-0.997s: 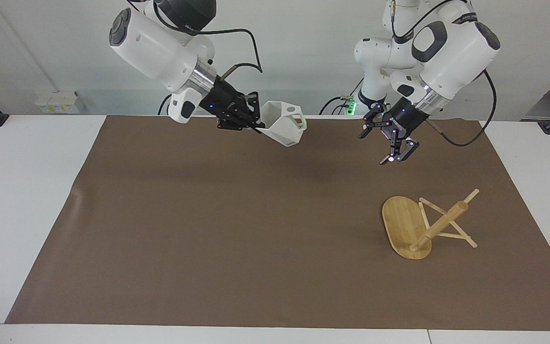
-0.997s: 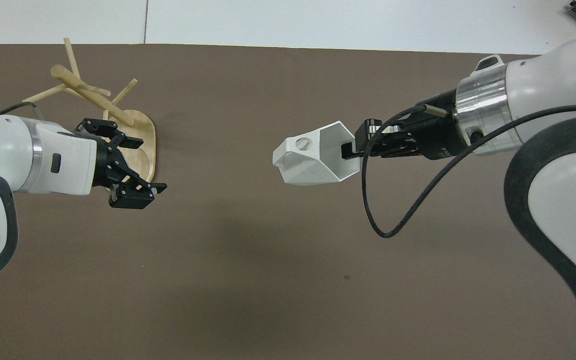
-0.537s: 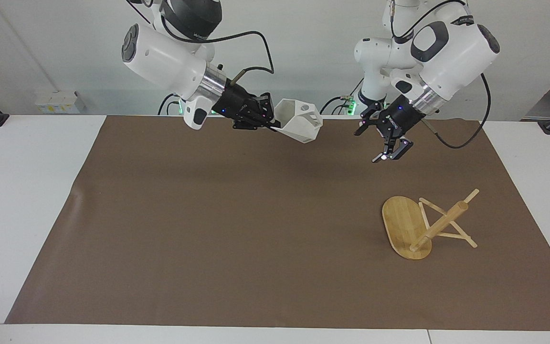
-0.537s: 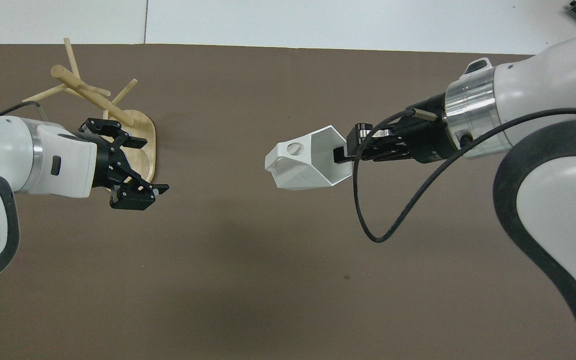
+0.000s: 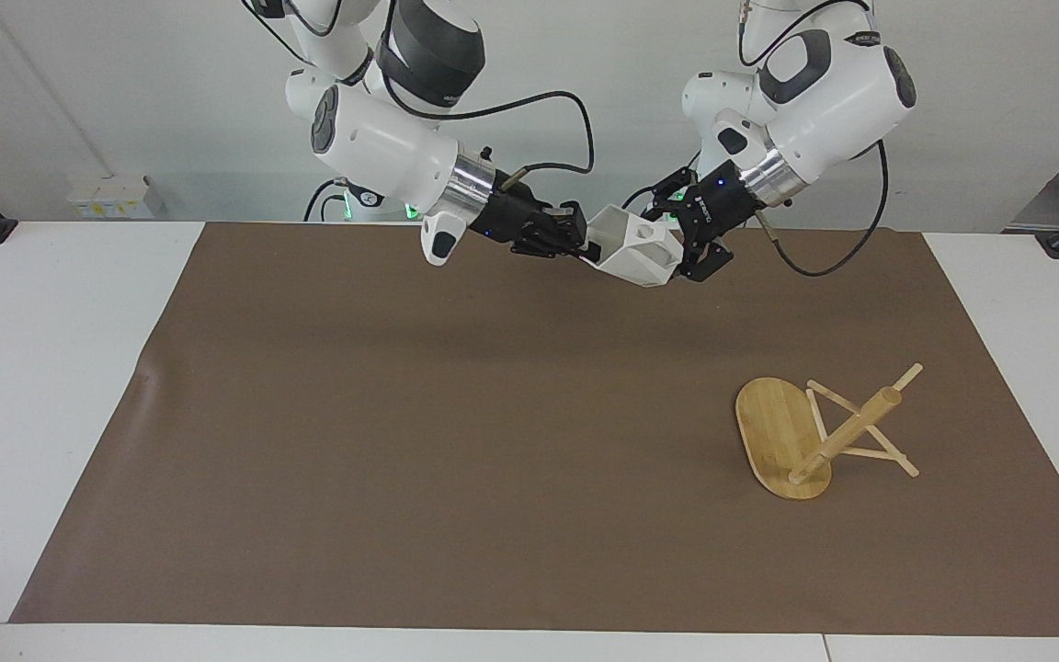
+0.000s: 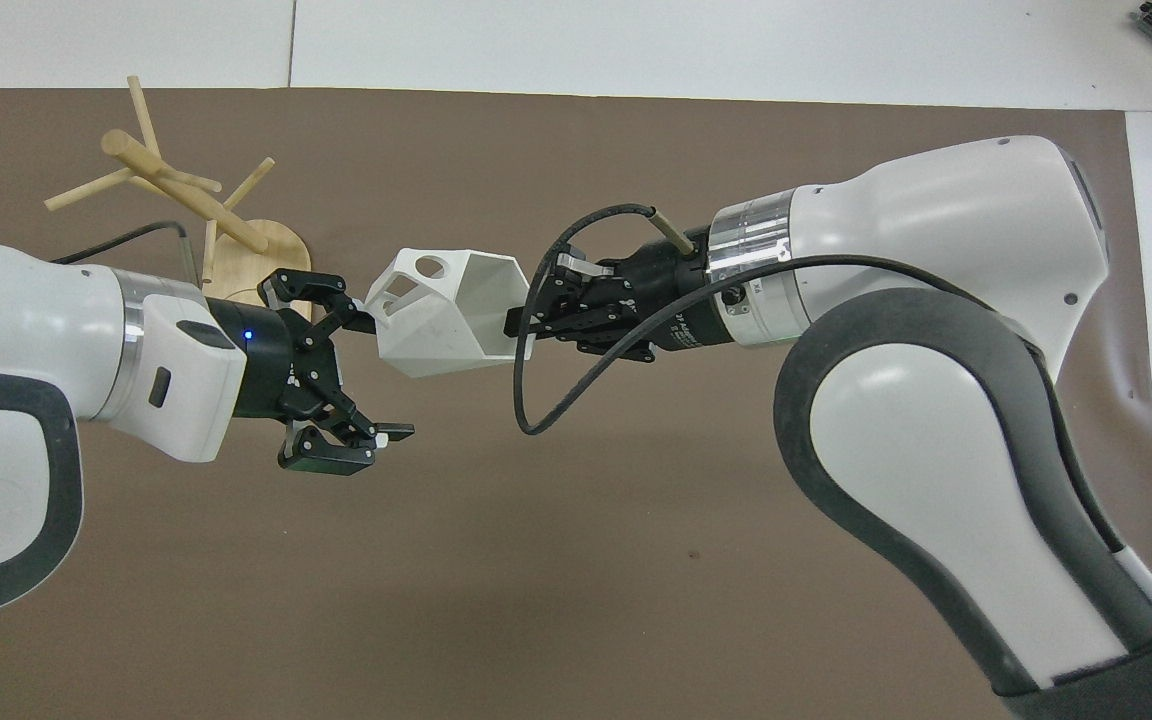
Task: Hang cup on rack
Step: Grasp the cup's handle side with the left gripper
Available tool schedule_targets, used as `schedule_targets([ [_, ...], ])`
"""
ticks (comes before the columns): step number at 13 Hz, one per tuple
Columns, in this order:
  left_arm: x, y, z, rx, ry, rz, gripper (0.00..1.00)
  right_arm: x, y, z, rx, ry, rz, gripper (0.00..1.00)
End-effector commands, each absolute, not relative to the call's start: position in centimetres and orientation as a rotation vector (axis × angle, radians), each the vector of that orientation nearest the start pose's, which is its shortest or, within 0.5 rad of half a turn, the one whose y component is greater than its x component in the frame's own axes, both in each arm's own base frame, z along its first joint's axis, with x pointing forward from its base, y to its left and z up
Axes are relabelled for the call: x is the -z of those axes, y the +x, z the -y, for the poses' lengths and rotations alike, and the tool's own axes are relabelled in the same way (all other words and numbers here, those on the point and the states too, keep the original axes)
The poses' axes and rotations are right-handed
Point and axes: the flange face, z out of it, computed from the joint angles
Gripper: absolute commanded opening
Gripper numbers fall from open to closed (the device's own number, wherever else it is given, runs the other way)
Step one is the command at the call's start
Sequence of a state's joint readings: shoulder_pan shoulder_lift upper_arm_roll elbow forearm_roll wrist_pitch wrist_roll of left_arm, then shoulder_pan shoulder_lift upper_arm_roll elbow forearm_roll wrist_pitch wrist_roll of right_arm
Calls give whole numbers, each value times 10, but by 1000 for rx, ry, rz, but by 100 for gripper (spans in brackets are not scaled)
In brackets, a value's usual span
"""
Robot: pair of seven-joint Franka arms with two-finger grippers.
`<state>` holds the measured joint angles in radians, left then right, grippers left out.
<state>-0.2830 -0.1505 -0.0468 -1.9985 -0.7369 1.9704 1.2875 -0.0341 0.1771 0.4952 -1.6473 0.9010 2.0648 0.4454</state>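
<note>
The white faceted cup hangs on its side in the air over the mat's edge nearest the robots, handle up. It also shows in the overhead view. My right gripper is shut on the cup's rim, one finger inside the mouth. My left gripper is open at the cup's tapered bottom end, with that end at the tip of one finger and the other finger well clear. The bamboo rack stands on its base near the left arm's end of the table, its post upright and pegs up in the air. It also shows in the overhead view.
A brown mat covers most of the white table. A black cable loops under the right wrist. Nothing else lies on the mat.
My right arm carried the cup toward the left arm's end of the table. My left gripper rose and swung toward the cup, and now has one fingertip at its bottom end. The rack has not moved.
</note>
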Motion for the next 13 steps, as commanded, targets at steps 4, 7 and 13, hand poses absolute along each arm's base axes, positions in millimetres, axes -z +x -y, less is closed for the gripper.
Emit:
schedule_targets([
  [4,-540,482,200,-664,1904,1501,100,-563,561,-308,-262,-2129,-426,0],
  [7,-524,495,188,-687,1873,1439,100,-562,557,-309,-276,-2139,-408,0],
  [13,-512,505,180,-732,1813,1445,100,-558,555,-310,-283,-2150,-403,0],
])
